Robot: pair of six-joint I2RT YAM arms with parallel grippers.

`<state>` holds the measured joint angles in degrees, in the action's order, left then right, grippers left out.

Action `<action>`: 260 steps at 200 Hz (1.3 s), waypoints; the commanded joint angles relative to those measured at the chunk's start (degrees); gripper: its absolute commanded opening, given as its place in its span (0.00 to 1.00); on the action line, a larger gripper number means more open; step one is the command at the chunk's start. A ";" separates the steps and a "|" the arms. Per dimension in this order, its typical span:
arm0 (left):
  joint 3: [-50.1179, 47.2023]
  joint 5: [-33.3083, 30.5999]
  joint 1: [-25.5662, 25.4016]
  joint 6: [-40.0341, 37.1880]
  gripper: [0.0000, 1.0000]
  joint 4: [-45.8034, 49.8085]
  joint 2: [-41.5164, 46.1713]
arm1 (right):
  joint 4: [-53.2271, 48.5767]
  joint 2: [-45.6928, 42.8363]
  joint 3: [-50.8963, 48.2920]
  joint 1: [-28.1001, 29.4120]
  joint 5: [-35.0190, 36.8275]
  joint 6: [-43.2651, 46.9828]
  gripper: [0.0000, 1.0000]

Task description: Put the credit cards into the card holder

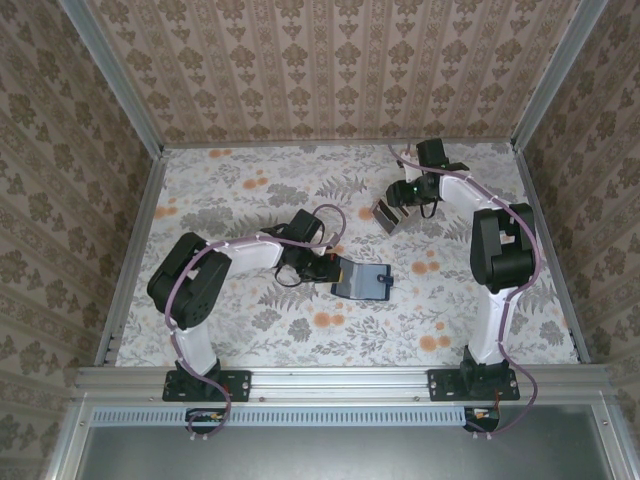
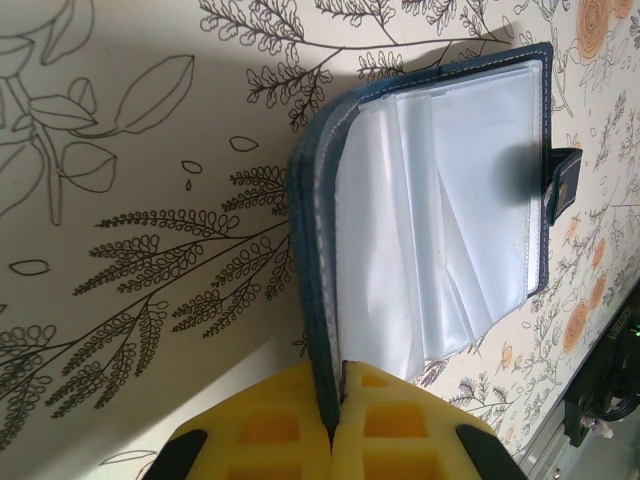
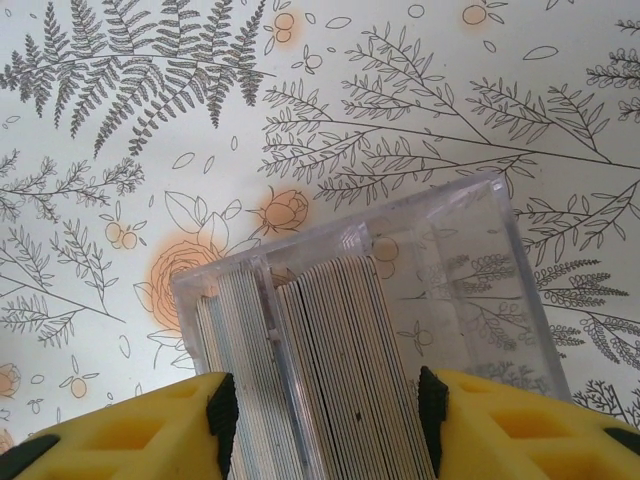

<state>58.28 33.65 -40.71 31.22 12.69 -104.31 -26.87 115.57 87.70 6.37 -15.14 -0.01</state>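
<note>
— Now, your left hand (image 2: 335, 420): fingers together, clamped on the edge of the card holder's (image 2: 440, 200) navy cover. Why grip there?

— It pins the cover, so the clear sleeves (image 2: 450, 280) fan loose and their mouths show. The snap tab (image 2: 565, 185) hangs undone off the far edge. The holder lies open on the flowered surface (image 1: 250, 190), between your two arms.

— And your right hand (image 3: 325, 410)?

— Partly open over a clear case (image 3: 470, 260), with the credit cards (image 3: 330, 330) packed on edge inside. One finger sits at the case wall. Whether the other will bear on the wall or on the cards, you cannot tell. From above, the case looks tilted just beyond the holder, a little to the right.

— Any card in a sleeve?

— None visible; the sleeves look empty. Judged from that, your task is at its start.

— What does the next move ask?

— Probably freeing one card from a tight stack. They are thin and slick and may come out in pairs. The sleeve mouths look limp, so the pinned cover gives you something to push against.
</note>
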 commanded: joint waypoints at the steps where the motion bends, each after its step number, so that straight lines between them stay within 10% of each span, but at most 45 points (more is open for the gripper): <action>1: 0.42 0.12 0.47 -1.30 0.00 1.55 -0.55 | -0.39 -0.28 0.95 -0.24 -3.26 -1.12 0.51; 260: -0.15 1.42 0.37 0.14 0.00 -0.32 -1.69 | -0.24 -2.98 -1.54 -4.33 -16.50 -3.15 0.10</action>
<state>58.08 34.11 -40.71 31.27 12.25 -104.66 -25.87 115.00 86.04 2.02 -28.82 -3.42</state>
